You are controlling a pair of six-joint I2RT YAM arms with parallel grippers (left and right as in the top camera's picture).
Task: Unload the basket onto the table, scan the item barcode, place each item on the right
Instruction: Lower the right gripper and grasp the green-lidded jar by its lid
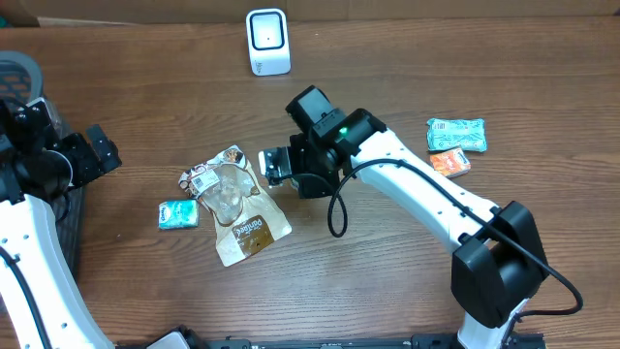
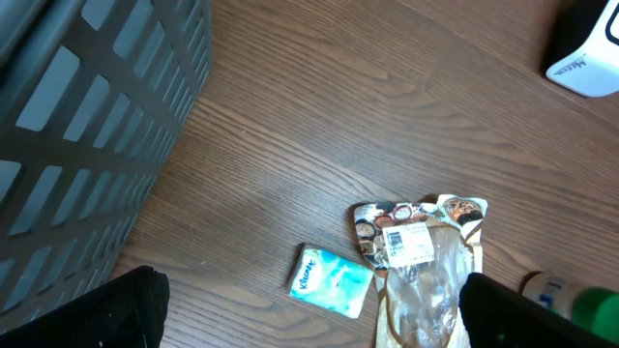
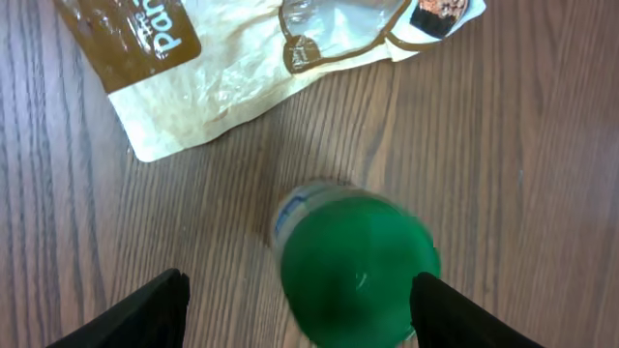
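Green-capped bottle standing upright on the worktop just beside a crumpled snack pouch, right hand hovering open around its cap, possibly brushing one side, left hand hanging open, well apart

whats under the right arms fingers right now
A green-capped bottle upright on the wooden table between the spread fingers. The cap covers most of its body, so any barcode is hidden.

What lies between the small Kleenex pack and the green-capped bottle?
The crumpled snack bag lies between them; the overhead and left wrist views both show it.
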